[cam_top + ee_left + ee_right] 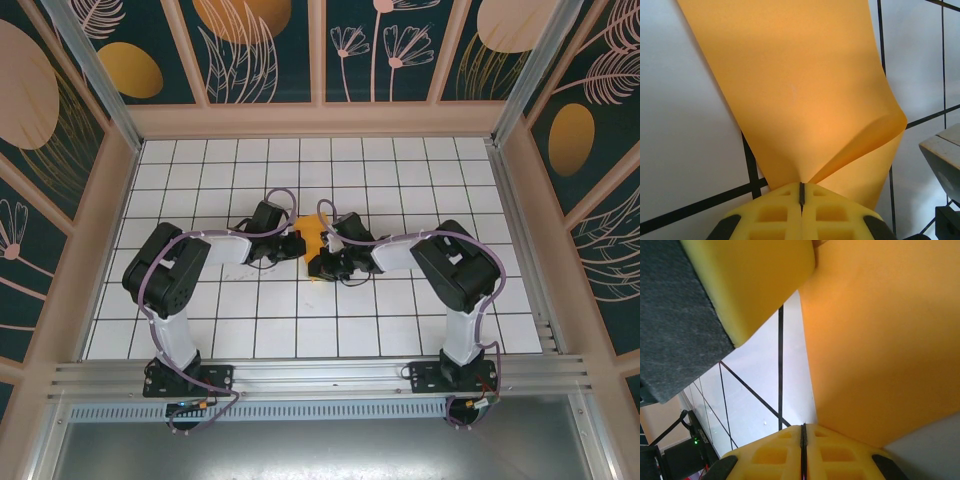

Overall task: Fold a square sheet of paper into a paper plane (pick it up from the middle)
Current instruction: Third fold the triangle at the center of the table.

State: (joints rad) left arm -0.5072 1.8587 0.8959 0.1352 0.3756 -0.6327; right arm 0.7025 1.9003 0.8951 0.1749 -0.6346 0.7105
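The bright-orange sheet of paper (310, 240) hangs between my two grippers over the middle of the tiled table. My left gripper (801, 186) is shut on it. The paper (800, 90) fans out from the pinched point, and one side curls over into a soft fold (875, 130). My right gripper (802, 427) is shut with nothing visible between its jaws. The paper (880, 340) runs just to the right of it and passes behind its right fingertip (850, 450). From above, the left gripper (296, 244) and right gripper (322, 262) nearly touch. Whether the paper has a plane's shape I cannot tell.
The white grid-tiled table (400, 190) stretches out all around the arms, walled by patterned panels (270, 50). A yellow pad of the left gripper's finger (750, 280) looms close at the upper left of the right wrist view. A grey part of the right arm (945, 160) sits at the left wrist view's right edge.
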